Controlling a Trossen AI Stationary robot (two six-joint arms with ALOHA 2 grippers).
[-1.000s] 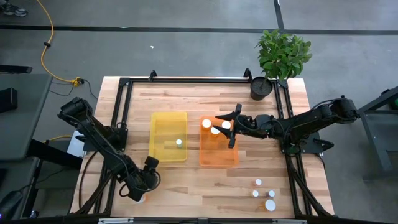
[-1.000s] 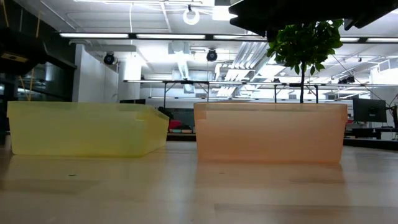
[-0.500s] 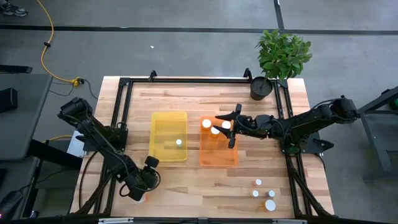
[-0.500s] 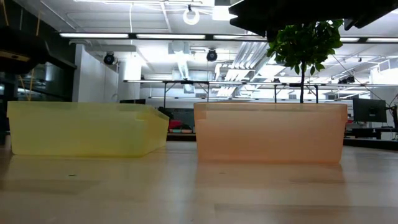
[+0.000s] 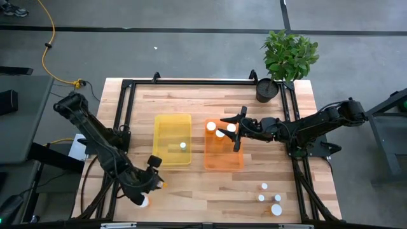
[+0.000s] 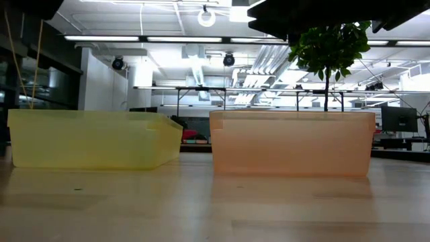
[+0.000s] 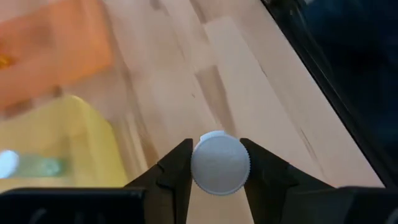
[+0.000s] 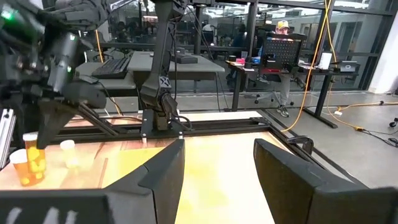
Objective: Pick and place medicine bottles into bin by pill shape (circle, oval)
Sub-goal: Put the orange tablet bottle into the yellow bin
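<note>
My left gripper (image 5: 158,183) hangs over the table's near left corner, shut on a medicine bottle with a round white cap (image 7: 219,163). Its amber body (image 5: 163,184) peeks past the fingertips. Another bottle (image 5: 144,201) stays on the wood just below. My right gripper (image 5: 236,130) waits open and level over the orange bin (image 5: 224,159), which holds three white-capped bottles (image 5: 220,133). The yellow bin (image 5: 172,124) holds one bottle (image 5: 182,145). Several more bottles (image 5: 276,209) stand at the near right. My left gripper pinches the bottle's white cap by its ribbed rim (image 7: 200,163) between the two fingers. The fingers slant down toward the table. The cap faces the wrist camera and hides the body behind it. The bottle is lifted clear of the wood.
The two bins sit side by side mid-table, yellow (image 6: 94,138) left of orange (image 6: 292,142). A potted plant (image 5: 268,89) stands at the far right corner. A black frame rail (image 5: 121,127) runs along the table's edges. Bare wood lies between the bins and the near edge.
My left gripper has risen from the table's near left corner, tipping less steeply, and carries the white-capped bottle up off the wood. The right arm has kept still.
</note>
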